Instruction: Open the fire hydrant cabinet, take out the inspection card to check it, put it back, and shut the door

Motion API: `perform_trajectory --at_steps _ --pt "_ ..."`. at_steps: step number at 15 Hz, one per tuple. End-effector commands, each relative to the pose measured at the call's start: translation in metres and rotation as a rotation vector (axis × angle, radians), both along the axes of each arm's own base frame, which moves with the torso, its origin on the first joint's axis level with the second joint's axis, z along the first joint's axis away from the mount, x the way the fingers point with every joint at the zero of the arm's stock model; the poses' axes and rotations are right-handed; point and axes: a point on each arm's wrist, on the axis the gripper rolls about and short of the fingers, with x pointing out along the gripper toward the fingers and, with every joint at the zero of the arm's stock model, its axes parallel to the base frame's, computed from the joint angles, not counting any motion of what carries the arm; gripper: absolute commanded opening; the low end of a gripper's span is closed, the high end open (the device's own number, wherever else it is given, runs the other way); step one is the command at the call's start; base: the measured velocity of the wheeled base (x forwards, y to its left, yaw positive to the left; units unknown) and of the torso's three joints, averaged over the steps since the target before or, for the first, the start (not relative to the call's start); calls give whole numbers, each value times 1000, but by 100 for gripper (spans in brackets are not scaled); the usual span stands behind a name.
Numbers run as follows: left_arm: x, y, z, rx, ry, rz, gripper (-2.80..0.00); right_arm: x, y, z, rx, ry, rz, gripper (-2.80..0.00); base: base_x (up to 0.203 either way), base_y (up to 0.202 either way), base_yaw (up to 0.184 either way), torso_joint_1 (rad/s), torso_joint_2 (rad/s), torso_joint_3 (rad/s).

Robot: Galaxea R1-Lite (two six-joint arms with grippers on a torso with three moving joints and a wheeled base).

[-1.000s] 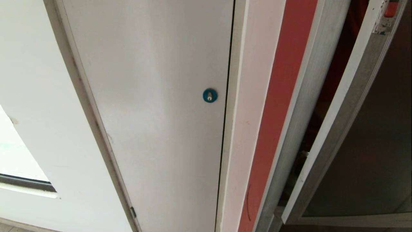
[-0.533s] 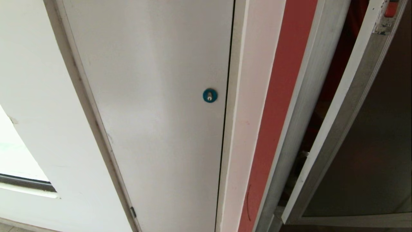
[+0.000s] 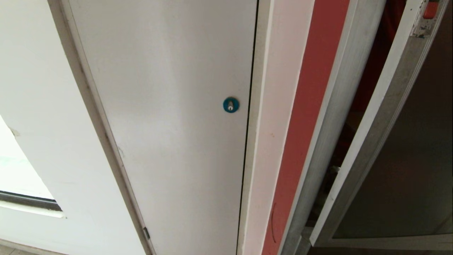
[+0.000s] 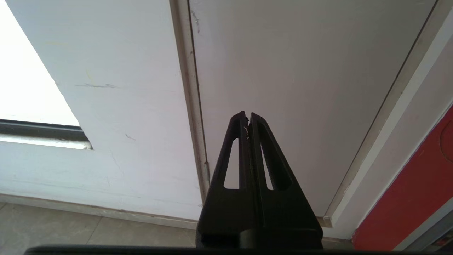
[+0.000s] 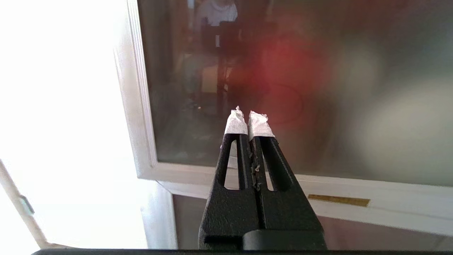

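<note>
Nothing in the head view has shifted since the earlier pictures except, at most, a slight change in the gap at the door (image 3: 407, 148); the camera has not moved. Taking the white door panel (image 3: 170, 117) as landmark: left of it runs a white painted wall (image 3: 39, 88) with a bright window opening (image 3: 17, 170) and a dark sill. The panel is flat, matte, pale grey-white, with a small blue round lock (image 3: 230, 105) near its right edge. Right of it come a white jamb, a smooth red strip (image 3: 304, 117), then the brushed-silver frame of the fire hydrant cabinet (image 3: 336, 117). The dark tinted glass door stands ajar, a dim red interior showing in the gap, its red latch (image 3: 430, 10) at the top. The inspection card is not visible.

The left gripper (image 4: 247, 117), black, jaws pressed together, points at the white panel above a tiled floor (image 4: 53, 226). The right gripper (image 5: 248, 118), jaws pressed together with white-wrapped tips, faces the door's glass.
</note>
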Motion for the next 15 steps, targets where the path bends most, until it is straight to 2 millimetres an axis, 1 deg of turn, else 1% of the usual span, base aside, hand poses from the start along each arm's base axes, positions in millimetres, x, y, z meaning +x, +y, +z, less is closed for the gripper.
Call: perform_trajectory --at_steps 1,3,5,8,15 --pt "0 0 0 0 1 0 -280 7 0 -16 -17 18 1 -280 0 0 0 0 0 0" --pt "0 0 0 -1 2 0 -280 10 0 -22 -36 33 2 -280 0 0 0 0 0 0" --pt "0 0 0 -1 2 0 -280 10 0 -30 -51 110 3 -280 0 0 0 0 0 0" --pt "0 0 0 0 0 0 -280 10 1 -36 -60 171 20 -280 0 0 0 0 0 0" --pt "0 0 0 -1 0 0 -280 10 1 -35 -43 161 31 -280 0 0 0 0 0 0"
